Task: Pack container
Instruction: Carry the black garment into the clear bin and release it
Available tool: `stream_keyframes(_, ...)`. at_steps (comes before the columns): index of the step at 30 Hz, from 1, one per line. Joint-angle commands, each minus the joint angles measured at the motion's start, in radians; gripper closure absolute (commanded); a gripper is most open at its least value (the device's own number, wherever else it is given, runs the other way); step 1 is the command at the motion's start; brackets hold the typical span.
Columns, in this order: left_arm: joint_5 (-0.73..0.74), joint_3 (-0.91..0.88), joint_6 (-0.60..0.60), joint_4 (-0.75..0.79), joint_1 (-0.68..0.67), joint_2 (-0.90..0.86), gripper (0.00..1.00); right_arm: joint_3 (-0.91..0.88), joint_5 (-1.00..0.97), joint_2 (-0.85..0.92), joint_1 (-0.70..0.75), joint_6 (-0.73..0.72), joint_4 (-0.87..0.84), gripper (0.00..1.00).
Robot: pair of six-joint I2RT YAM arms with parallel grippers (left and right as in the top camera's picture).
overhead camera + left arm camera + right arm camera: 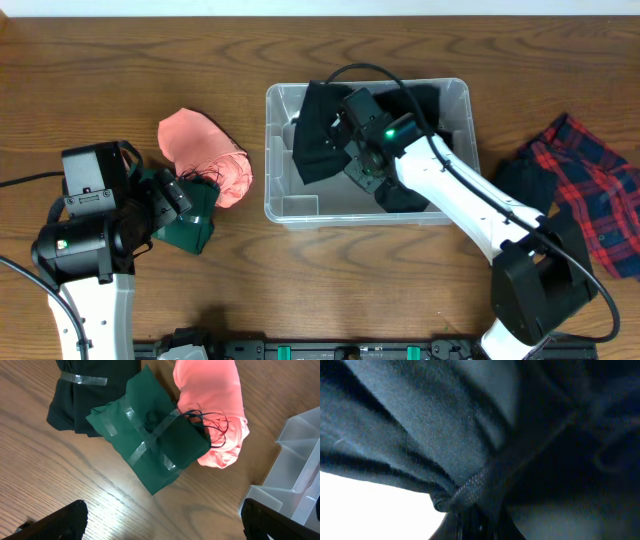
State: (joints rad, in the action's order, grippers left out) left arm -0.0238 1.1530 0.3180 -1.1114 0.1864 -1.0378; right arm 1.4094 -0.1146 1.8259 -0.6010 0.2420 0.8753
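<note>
The clear plastic container point(290, 205) stands at the table's middle, and its corner shows in the left wrist view point(300, 475). A black garment point(318, 140) lies in it and fills the right wrist view point(445, 435). My right gripper point(352, 150) is down inside the container and shut on the black garment's hem. My left gripper point(185, 200) is open and empty over a taped dark green bundle point(150, 440), which also shows overhead point(190, 232). A rolled salmon-pink garment point(212, 415) lies beside the bundle, between it and the container point(205, 150).
A red and navy plaid shirt point(590, 190) lies on the table to the right of the container. A dark taped bundle point(85, 395) sits behind the green one. A thin black cord point(210, 422) lies across the pink garment.
</note>
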Motion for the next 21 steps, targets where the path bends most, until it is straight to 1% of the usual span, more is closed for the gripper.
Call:
stream_keyframes(1,-0.014,0.021,0.010,-0.003,0.005,-0.002,0.02,0.010,0.073,-0.024,-0.003,0.082,0.028,0.99)
stream_keyframes(2,-0.014,0.021,0.010,-0.003,0.005,-0.002,0.02,0.010,0.089,-0.024,-0.003,0.112,0.044,0.99)
stream_keyframes(4,-0.014,0.021,0.010,-0.002,0.005,-0.002,0.02,0.010,0.087,-0.024,-0.002,0.118,0.058,0.97)
stream_keyframes(7,-0.014,0.021,0.010,-0.003,0.005,-0.002,0.02,0.010,0.085,-0.025,0.000,0.118,0.051,0.62)
stream_keyframes(8,-0.014,0.021,0.010,-0.003,0.005,-0.002,0.02,0.010,0.079,-0.027,0.000,0.114,0.047,0.54)
stream_keyframes(9,-0.014,0.021,0.010,-0.003,0.005,-0.002,0.02,0.011,0.064,-0.032,0.000,0.100,0.043,0.48)
stream_keyframes(11,-0.014,0.021,0.010,-0.003,0.005,-0.002,0.02,0.019,0.024,-0.055,0.000,0.067,0.040,0.40)
stream_keyframes(13,-0.014,0.021,0.010,-0.002,0.005,-0.002,0.02,0.040,-0.045,-0.101,0.002,0.019,0.035,0.37)
stream_keyframes(14,-0.014,0.021,0.010,-0.002,0.005,-0.002,0.02,0.048,-0.092,-0.129,0.006,-0.014,0.026,0.36)
stream_keyframes(15,-0.014,0.021,0.010,-0.002,0.005,-0.002,0.02,0.055,-0.152,-0.165,0.014,-0.058,0.012,0.25)
stream_keyframes(16,-0.014,0.021,0.010,-0.002,0.005,-0.002,0.02,0.057,-0.225,-0.210,0.026,-0.116,-0.010,0.19)
stream_keyframes(17,-0.014,0.021,0.010,-0.002,0.005,-0.002,0.02,0.057,-0.275,-0.245,0.039,-0.165,-0.024,0.10)
stream_keyframes(18,-0.014,0.021,0.010,-0.002,0.005,-0.002,0.02,0.057,-0.341,-0.296,0.066,-0.258,-0.034,0.02)
stream_keyframes(20,-0.014,0.021,0.010,-0.002,0.005,-0.002,0.02,0.056,-0.383,-0.369,0.129,-0.407,-0.023,0.01)
stream_keyframes(21,-0.014,0.021,0.010,-0.002,0.005,-0.002,0.02,0.056,-0.374,-0.404,0.179,-0.495,0.000,0.01)
